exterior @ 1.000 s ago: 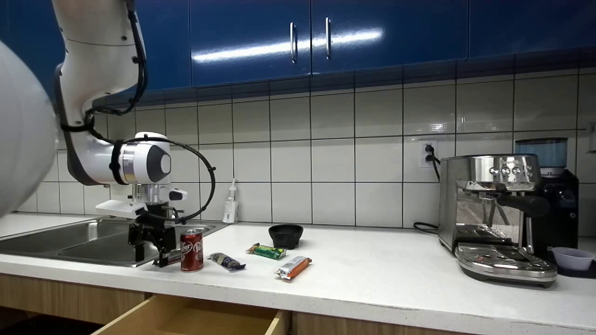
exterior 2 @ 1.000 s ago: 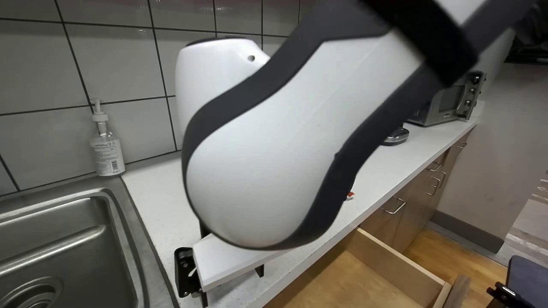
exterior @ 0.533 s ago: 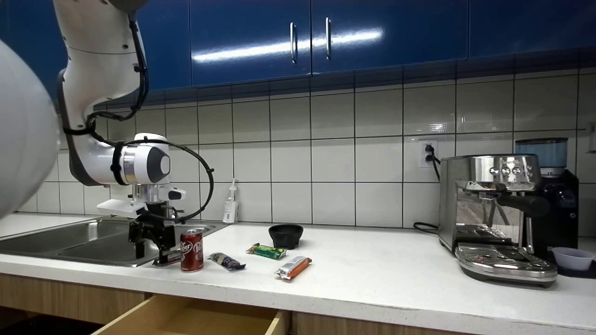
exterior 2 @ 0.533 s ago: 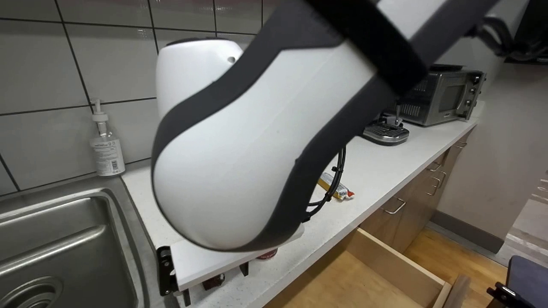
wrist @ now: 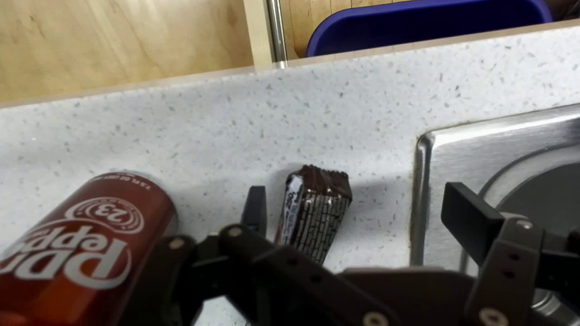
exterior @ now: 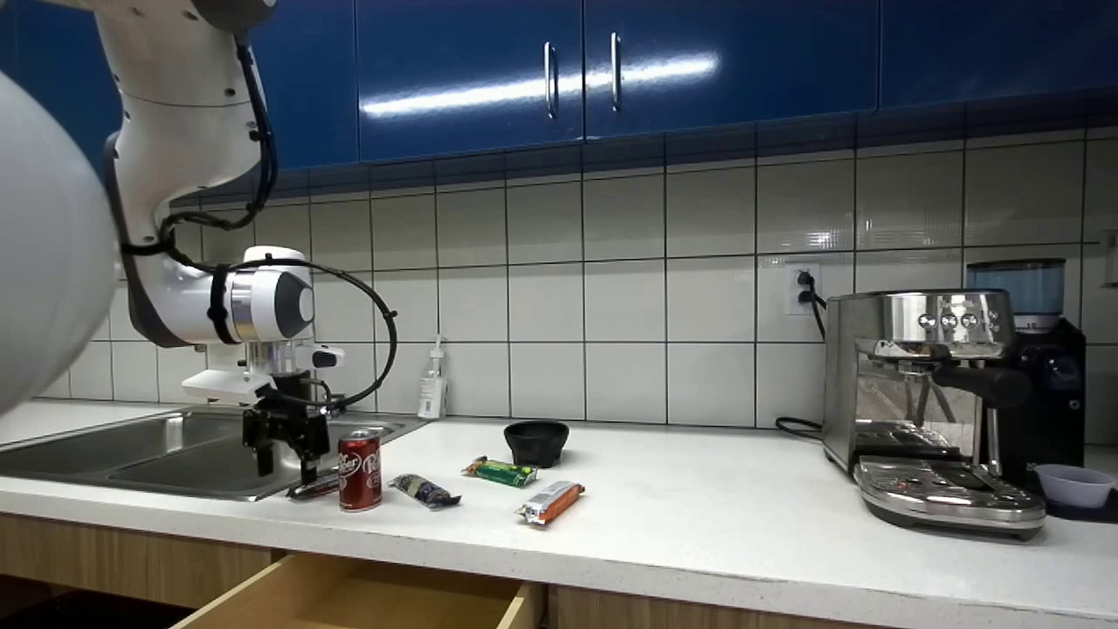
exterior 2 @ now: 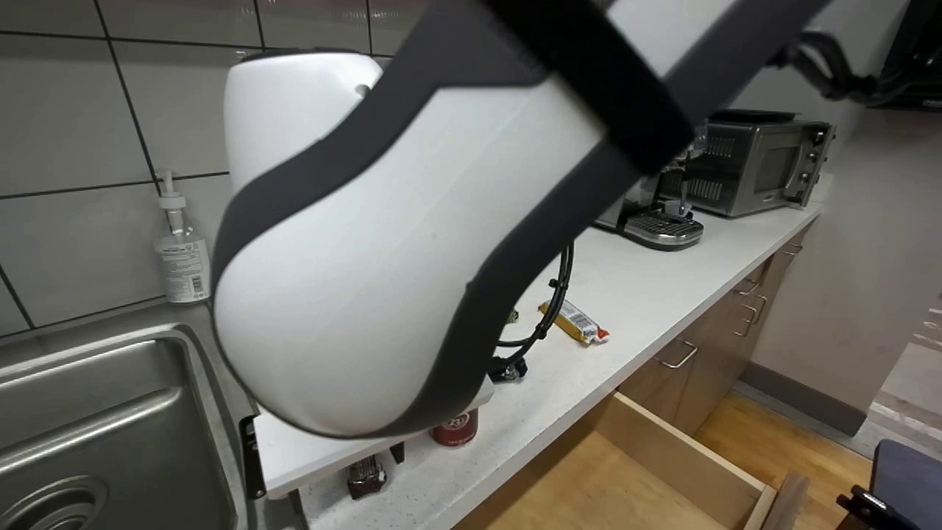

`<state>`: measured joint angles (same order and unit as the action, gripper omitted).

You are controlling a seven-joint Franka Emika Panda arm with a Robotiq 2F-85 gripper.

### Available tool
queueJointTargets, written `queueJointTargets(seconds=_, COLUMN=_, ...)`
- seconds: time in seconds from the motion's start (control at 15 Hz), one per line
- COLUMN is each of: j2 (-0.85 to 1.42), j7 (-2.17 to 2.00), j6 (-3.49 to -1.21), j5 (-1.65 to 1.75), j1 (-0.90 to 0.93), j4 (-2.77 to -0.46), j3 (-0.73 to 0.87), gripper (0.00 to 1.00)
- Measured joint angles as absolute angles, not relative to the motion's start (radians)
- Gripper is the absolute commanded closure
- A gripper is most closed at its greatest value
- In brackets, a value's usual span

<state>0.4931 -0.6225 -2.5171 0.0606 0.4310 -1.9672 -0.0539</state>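
Close above the counter (wrist: 353, 113), the wrist view looks down past my fingers (wrist: 256, 206) towards the drawer (wrist: 127, 40), with the can (wrist: 90, 240) and sink (wrist: 489, 136) on either side of them. In an exterior view, the lens stands farther off, a little above the counter, and faces across it to the wall (exterior: 629, 297) beyond my gripper (exterior: 286, 472). Close by my arm (exterior 2: 383, 287), which hides most of my gripper, an exterior view looks down along the counter towards the oven (exterior 2: 773, 169). Both exterior views share drawer, can, sink and soap (exterior: 432, 390); the wrist view shares all but the soap.
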Motion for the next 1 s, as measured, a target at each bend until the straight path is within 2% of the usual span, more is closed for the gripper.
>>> queueJointTargets(seconds=1.0, j2=0.612, j7=-0.654, j6=-2.483, j5=0.089, j1=0.445, j4=-1.836, j3=0.017, gripper=0.00)
